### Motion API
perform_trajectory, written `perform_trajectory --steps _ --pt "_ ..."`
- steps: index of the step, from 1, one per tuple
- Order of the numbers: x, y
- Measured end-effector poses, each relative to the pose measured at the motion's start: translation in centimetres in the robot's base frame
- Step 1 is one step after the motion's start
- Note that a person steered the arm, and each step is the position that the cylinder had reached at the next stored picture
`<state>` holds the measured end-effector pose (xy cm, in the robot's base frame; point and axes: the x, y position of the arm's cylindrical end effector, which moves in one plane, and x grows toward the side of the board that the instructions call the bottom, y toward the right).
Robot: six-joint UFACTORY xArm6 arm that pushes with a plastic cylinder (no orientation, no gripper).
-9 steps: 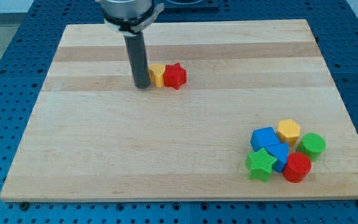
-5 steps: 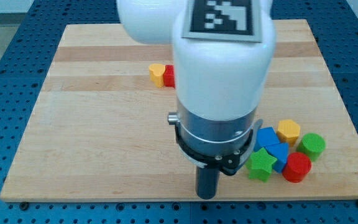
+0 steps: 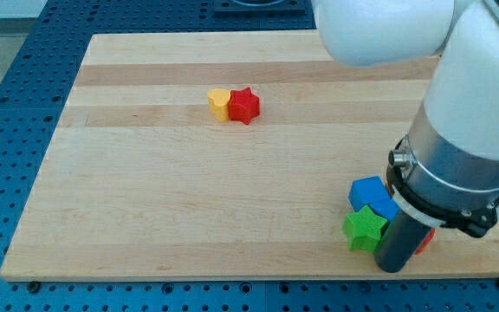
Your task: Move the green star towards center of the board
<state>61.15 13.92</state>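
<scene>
The green star (image 3: 363,229) lies near the board's bottom right corner, touching a blue block (image 3: 370,194) above it. My tip (image 3: 392,267) stands just to the star's right and slightly below it, close against it. The arm's white body hides the blocks further right; only a sliver of a red block (image 3: 425,241) shows beside the rod.
A yellow block (image 3: 219,102) and a red star (image 3: 244,106) sit touching each other in the upper middle of the wooden board (image 3: 189,199). The arm's large body covers the view's right side. The board's bottom edge runs just below my tip.
My tip has swept from beside the yellow block at the top, down past the bottom middle, to the green star's right side. The blocks have not visibly moved.
</scene>
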Motion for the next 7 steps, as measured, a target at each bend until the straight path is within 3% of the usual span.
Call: perform_trajectory --steps 3,7 --pt "-0.8 -4.3" --pt "-3.6 -3.7"
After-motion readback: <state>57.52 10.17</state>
